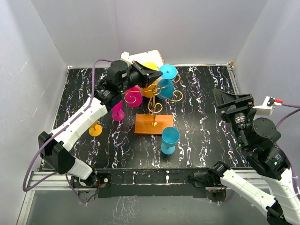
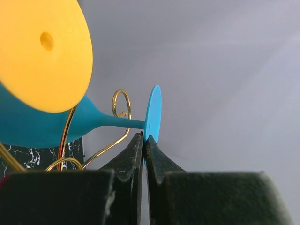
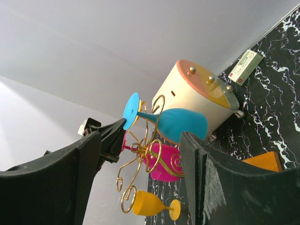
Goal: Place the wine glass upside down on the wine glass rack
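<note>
A blue wine glass hangs foot-up at the top of the wine glass rack, a gold wire stand on an orange-brown wooden base. My left gripper is shut on the rim of the glass's foot. In the left wrist view the stem runs past a gold curl, with the gripper pinching the disc from below. The right wrist view shows the blue wine glass with its stem among the rack's scrolls. My right gripper stays open at the right, far from the rack.
A pink glass and a yellow one hang on the rack. Another pink glass, a yellow glass and a blue glass are on the black marbled table. A white cylinder box stands behind the rack.
</note>
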Robot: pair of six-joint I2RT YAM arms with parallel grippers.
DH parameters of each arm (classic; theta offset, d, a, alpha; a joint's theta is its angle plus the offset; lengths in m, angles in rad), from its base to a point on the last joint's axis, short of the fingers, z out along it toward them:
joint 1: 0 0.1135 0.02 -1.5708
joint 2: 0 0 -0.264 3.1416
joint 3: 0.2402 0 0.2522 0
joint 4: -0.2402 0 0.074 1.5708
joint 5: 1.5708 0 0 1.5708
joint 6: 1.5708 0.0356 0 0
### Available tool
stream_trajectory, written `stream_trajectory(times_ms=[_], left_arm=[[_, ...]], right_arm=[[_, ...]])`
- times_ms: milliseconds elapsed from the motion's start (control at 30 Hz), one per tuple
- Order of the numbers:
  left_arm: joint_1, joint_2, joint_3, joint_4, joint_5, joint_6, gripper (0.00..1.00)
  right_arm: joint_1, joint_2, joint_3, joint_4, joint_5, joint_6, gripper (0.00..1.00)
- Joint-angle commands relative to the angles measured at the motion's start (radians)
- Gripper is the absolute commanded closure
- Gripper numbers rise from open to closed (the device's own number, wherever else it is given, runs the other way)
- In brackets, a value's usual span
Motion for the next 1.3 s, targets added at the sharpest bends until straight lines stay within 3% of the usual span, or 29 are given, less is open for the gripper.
stream_trajectory(times_ms=[0, 533, 1267], left_arm=[[0.003, -0.061, -0.019, 0.036, 0.043, -0.017, 1.0], [-0.006, 0.025, 0.05, 0.051, 0.158, 0.016, 1.0], [-0.024, 0.137, 0.19, 0.038, 0.116, 0.051, 1.0]], right_arm=[[0.002, 0.008, -0.01, 0.045, 0.002, 0.008, 0.34], [0.003, 0.019, -0.01, 0.048, 0.001, 0.013, 0.34], [0.003, 0.014, -0.023, 0.052, 0.015, 0.008, 0.34]])
